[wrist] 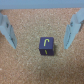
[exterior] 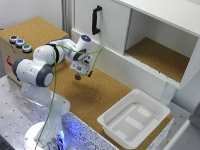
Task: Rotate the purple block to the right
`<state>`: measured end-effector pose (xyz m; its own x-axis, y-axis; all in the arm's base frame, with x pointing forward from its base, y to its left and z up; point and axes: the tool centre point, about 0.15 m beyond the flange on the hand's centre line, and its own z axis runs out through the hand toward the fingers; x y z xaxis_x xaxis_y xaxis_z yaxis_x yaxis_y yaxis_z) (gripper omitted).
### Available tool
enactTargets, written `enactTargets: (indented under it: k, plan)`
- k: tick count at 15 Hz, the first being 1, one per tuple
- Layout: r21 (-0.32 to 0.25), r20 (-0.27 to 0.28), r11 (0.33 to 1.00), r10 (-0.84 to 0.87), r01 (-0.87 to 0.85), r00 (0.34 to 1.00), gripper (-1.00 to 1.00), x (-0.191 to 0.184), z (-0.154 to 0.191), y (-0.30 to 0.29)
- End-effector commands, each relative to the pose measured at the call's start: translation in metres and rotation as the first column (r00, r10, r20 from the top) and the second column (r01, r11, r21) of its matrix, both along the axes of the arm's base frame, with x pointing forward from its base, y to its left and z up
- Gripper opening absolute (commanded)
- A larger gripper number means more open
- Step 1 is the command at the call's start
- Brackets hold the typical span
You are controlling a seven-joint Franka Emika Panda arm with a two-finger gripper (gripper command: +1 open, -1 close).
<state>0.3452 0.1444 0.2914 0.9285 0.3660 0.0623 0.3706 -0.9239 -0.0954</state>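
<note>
The purple block (wrist: 46,46) is a tiny dark cube with a pale mark on its top face, resting on the cork surface (wrist: 30,65). In the wrist view it sits between the two fingers of my gripper (wrist: 39,46), closer to one finger (wrist: 70,32) than to the other finger (wrist: 8,30), with a gap on each side. The gripper is open and holds nothing. In the exterior view my gripper (exterior: 78,75) hangs low over the cork counter (exterior: 100,95), and I can just make out the block beneath it.
A white tub (exterior: 132,120) stands at the counter's near end on the exterior view's right. Round coloured push-buttons (exterior: 20,43) sit on a box at the left. Behind the arm is a white cabinet with a black handle (exterior: 96,20) and an open compartment (exterior: 160,55).
</note>
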Motion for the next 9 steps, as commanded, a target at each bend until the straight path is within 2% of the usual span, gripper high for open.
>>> enactTargets:
  k: [1,3,5,9]
  plan:
    - [-0.125,0.011,0.992,-0.032,0.034,0.999,1.0,0.026,-0.041,0.028]
    - [-0.108,0.024,0.992,-0.055,0.058,0.998,1.0,0.034,-0.058,0.028]
    - [-0.076,0.004,0.994,-0.079,0.079,0.997,1.0,0.044,-0.073,0.02]
    - [-0.063,-0.017,0.995,-0.076,0.075,0.997,1.0,0.058,-0.087,0.012]
